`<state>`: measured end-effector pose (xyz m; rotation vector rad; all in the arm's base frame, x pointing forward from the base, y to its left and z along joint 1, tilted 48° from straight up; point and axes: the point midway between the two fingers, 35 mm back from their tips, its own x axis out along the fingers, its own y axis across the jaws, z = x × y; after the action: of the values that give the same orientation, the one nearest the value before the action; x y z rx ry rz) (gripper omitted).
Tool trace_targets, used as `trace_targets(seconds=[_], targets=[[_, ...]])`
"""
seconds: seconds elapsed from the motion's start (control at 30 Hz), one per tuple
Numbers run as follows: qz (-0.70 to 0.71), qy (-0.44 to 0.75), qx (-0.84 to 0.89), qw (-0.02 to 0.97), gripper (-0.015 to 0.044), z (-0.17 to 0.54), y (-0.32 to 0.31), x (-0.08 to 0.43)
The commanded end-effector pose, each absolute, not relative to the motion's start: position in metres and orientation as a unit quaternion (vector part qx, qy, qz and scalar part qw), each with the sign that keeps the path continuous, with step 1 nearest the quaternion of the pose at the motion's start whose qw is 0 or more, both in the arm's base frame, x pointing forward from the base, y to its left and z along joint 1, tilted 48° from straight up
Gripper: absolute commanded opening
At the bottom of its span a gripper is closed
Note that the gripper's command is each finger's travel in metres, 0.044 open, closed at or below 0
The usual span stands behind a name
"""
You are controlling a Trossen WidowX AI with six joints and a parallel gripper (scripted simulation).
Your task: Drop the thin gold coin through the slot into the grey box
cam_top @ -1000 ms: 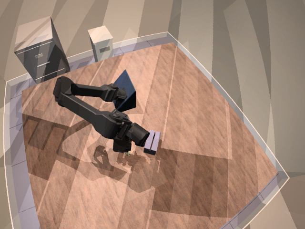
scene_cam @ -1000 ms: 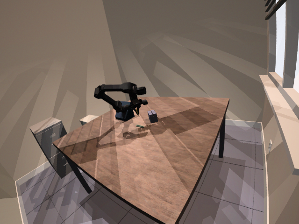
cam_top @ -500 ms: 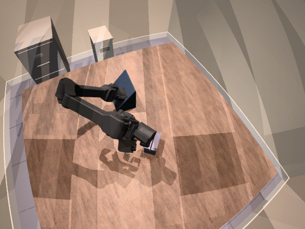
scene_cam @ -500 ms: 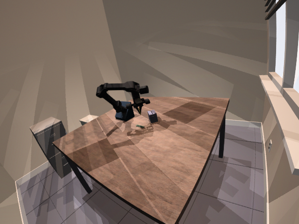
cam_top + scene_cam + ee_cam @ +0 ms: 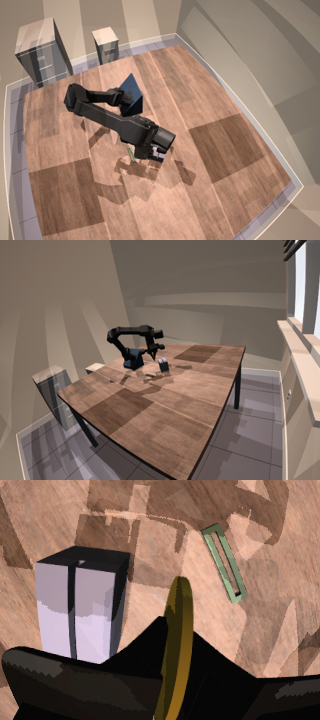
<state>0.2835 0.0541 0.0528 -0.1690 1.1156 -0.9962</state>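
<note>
My gripper (image 5: 154, 358) (image 5: 167, 625) is shut on the gold coin (image 5: 182, 595) and holds it on edge above the table, with its lower part sticking out past the fingertips. The closed grey box (image 5: 158, 159) (image 5: 164, 366) (image 5: 53, 605) stands left of the coin in the wrist view. The slot (image 5: 72, 610) in its lid runs nearly parallel to the coin's edge there. The coin is not over the slot. The empty green holder (image 5: 133, 161) (image 5: 149, 375) (image 5: 220, 566) lies to the right of the coin in the wrist view. In the top view the arm hides the fingertips and part of the box.
The arm's blue wedge-shaped base (image 5: 131, 83) (image 5: 133, 361) stands behind the box and holder. The arm (image 5: 103, 116) (image 5: 134, 330) reaches over the wooden table (image 5: 155, 211) (image 5: 168, 436). Two cabinets (image 5: 59, 62) (image 5: 108, 49) stand beyond the table's edge.
</note>
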Motion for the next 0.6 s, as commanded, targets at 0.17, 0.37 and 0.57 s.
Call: trace_targets(seconds=[0.17, 0.37, 0.57], targets=[[-0.453, 0.507, -0.073, 0.730, 0.0000, 0.036, 0.070, 0.288], [-0.453, 0.507, -0.073, 0.730, 0.0000, 0.025, 0.080, 0.290], [-0.453, 0.506, -0.073, 0.730, 0.0000, 0.013, 0.090, 0.292]])
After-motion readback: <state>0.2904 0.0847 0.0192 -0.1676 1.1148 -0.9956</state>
